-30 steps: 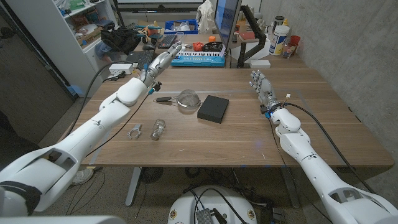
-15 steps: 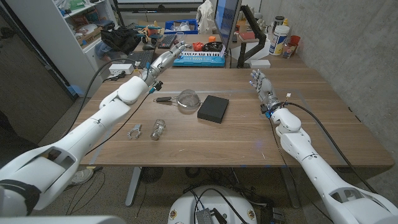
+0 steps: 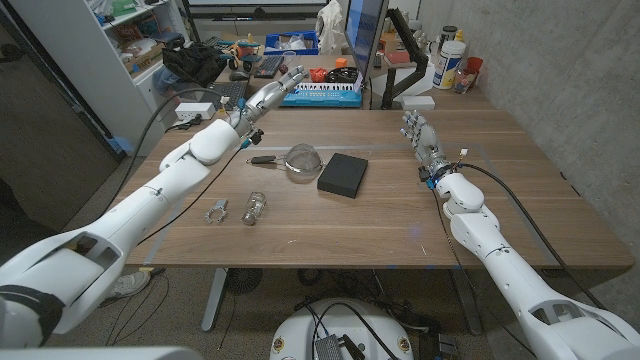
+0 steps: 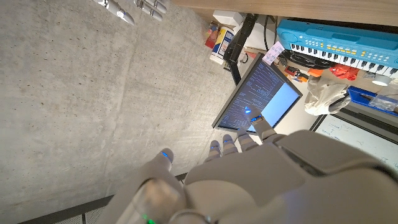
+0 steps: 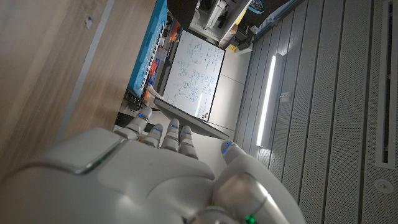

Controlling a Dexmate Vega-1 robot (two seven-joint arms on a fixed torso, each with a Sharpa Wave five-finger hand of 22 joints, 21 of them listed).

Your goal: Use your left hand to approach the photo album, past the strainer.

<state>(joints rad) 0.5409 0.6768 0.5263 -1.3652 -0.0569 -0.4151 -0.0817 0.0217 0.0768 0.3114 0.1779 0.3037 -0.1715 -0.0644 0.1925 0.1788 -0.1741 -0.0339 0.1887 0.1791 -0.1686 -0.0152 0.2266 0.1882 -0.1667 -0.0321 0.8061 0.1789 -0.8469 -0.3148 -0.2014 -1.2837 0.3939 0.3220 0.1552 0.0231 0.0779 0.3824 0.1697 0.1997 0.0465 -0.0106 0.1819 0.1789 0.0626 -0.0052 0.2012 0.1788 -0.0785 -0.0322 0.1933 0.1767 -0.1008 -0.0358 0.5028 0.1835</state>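
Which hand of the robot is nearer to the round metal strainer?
The left hand. It hangs behind the round metal strainer, toward the table's far edge. The right hand is on the other side, beyond the black photo album.

I see the black photo album [image 3: 343, 174] lying flat mid-surface, the round mesh strainer [image 3: 299, 158] just beside it.

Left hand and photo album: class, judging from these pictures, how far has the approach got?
Done: nothing yet; the left hand is raised, open and empty, over the table's far left edge, beyond the strainer's handle. In hand: it reaches forward, apart from both things. Left: it must pass the strainer and reach the black photo album lying just right of it. The right hand waits, open.
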